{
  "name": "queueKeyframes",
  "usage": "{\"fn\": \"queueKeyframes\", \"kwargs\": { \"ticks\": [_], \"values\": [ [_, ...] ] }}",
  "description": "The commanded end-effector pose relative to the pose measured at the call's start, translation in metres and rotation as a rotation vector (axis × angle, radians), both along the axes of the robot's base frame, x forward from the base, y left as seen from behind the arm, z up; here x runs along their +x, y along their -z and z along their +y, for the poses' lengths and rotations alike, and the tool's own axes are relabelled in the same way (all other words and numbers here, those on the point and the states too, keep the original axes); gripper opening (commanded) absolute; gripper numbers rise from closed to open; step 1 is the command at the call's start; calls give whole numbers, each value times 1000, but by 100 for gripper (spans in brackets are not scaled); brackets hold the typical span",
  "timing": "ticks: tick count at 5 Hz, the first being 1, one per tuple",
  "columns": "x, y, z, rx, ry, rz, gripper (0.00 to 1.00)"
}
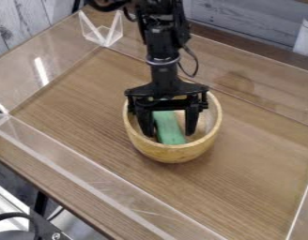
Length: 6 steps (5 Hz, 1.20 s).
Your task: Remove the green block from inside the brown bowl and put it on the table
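Observation:
The brown bowl (176, 142) sits a little right of the table's middle. Inside it lies the green block (169, 127), tilted against the bowl's floor and running toward the near rim. My black gripper (168, 114) points straight down into the bowl, open, with one finger (139, 112) on the block's left and the other on its right. The fingers straddle the block's far end; I cannot tell whether they touch it. The table (82, 112) is brown wood grain.
Low clear acrylic walls (69, 164) border the tabletop on all sides. A clear triangular piece (102, 30) stands at the back, left of the arm. A black cable hangs beside the arm's wrist.

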<state>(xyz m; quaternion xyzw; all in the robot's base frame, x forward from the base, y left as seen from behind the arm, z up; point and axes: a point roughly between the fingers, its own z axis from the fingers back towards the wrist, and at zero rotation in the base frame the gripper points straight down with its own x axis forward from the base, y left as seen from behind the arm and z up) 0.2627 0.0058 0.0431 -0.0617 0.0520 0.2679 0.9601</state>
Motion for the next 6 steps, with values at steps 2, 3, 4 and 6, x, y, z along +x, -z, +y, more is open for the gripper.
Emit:
{"fn": "queueKeyframes", "kwargs": {
  "ticks": [2, 3, 4, 6],
  "values": [
    [15, -24, 4, -6, -8, -99, 100],
    [16, -24, 5, -7, -9, -103, 100],
    [17, -23, 5, -8, -10, -106, 100],
    [19, -13, 5, 0, -20, -105, 0]
  ]
}}
